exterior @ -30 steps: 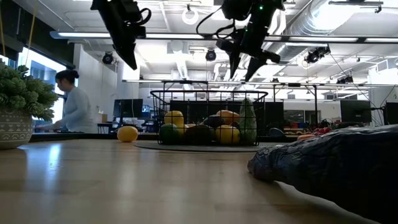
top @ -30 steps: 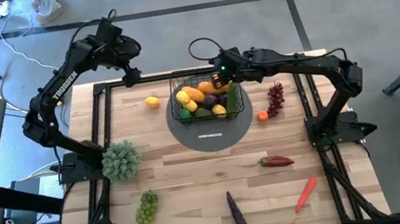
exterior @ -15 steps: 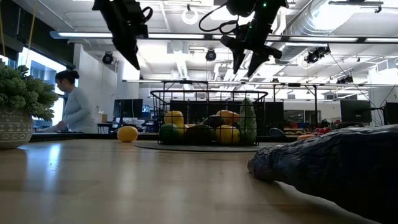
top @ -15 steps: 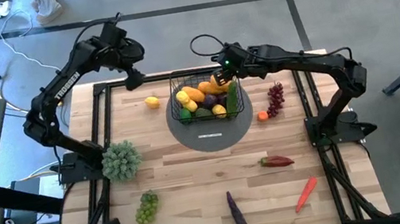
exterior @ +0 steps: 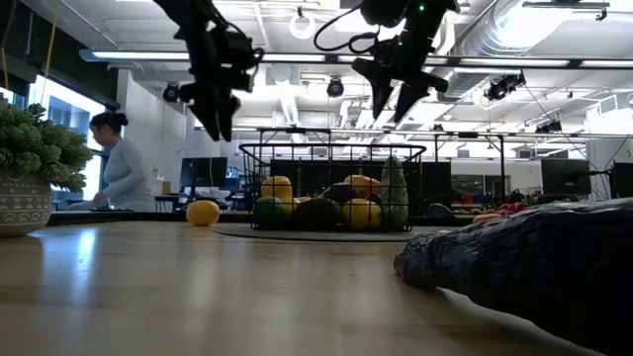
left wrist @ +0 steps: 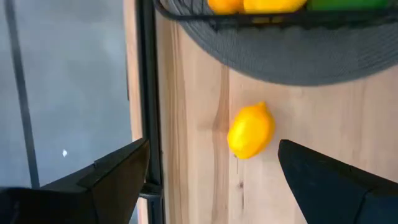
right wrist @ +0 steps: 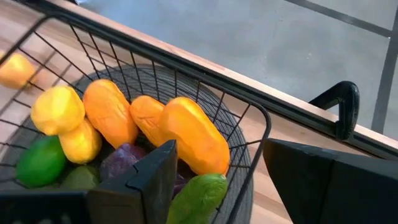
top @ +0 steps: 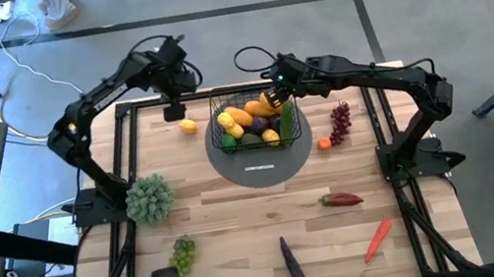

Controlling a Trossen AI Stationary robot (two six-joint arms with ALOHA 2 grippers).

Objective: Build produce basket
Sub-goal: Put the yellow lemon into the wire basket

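Note:
The black wire basket stands on a round grey disc at the table's far middle. It holds lemons, orange pieces, a lime and a purple piece. A yellow lemon lies on the wood left of the basket. My left gripper hangs open well above and slightly beyond this lemon, pointing steeply down, a finger on either side and clear of it. My right gripper hovers open over the basket's far right corner, with nothing between its fingers.
On the table's left half are a potted plant and green grapes. Purple grapes and a small orange piece lie right of the basket. Near the front lie a red pepper, an aubergine and a carrot. A person stands beyond the table.
My left gripper has come down and shifted slightly from near the far edge toward the basket's side, ending over the loose lemon. Its wrist has rolled on the way and its fingers have stayed open. The produce and the basket have not moved.

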